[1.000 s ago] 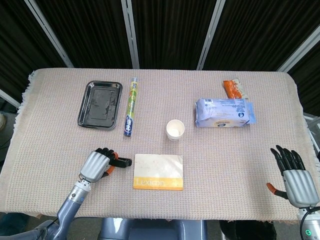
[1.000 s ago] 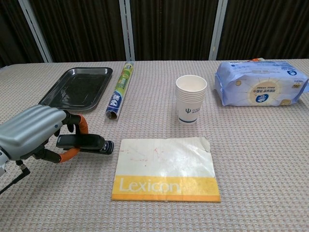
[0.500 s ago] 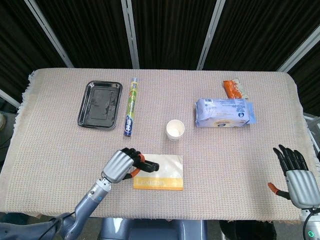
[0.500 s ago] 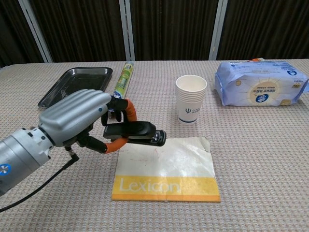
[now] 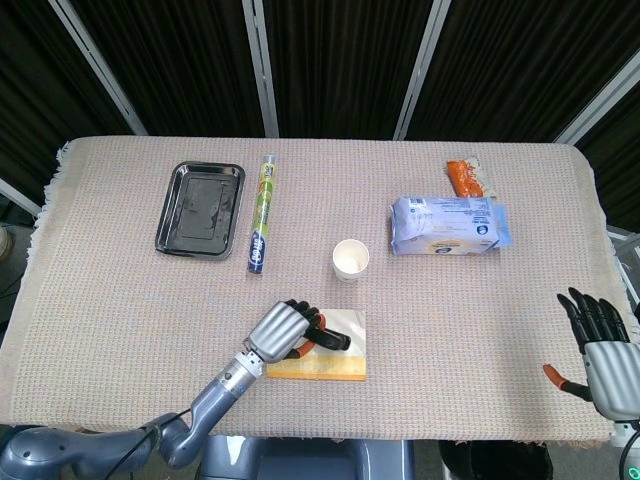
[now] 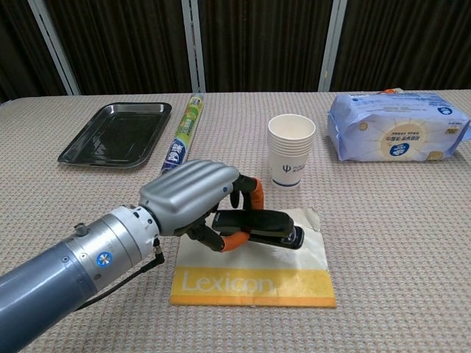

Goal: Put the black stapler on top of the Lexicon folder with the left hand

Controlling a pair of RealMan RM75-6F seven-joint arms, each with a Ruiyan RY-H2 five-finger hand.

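My left hand [image 6: 193, 200] grips the black stapler [image 6: 266, 226] and holds it over the Lexicon folder [image 6: 257, 278], low above its white upper part; whether the stapler touches the folder I cannot tell. In the head view the left hand [image 5: 284, 332] covers the folder's left half [image 5: 340, 368], and the stapler [image 5: 332, 338] pokes out to the right of the fingers. The right hand [image 5: 603, 350] hangs at the table's right edge, fingers spread, holding nothing.
A stack of paper cups [image 6: 291, 150] stands just behind the folder. A black tray [image 6: 118, 134] and a foil roll [image 6: 183, 137] lie at the back left. A blue wipes pack [image 6: 397, 126] sits at the back right, an orange snack packet [image 5: 466, 178] behind it.
The left hand held the stapler left of the folder and carried it to the right, over the folder. The right hand drifted slightly up.
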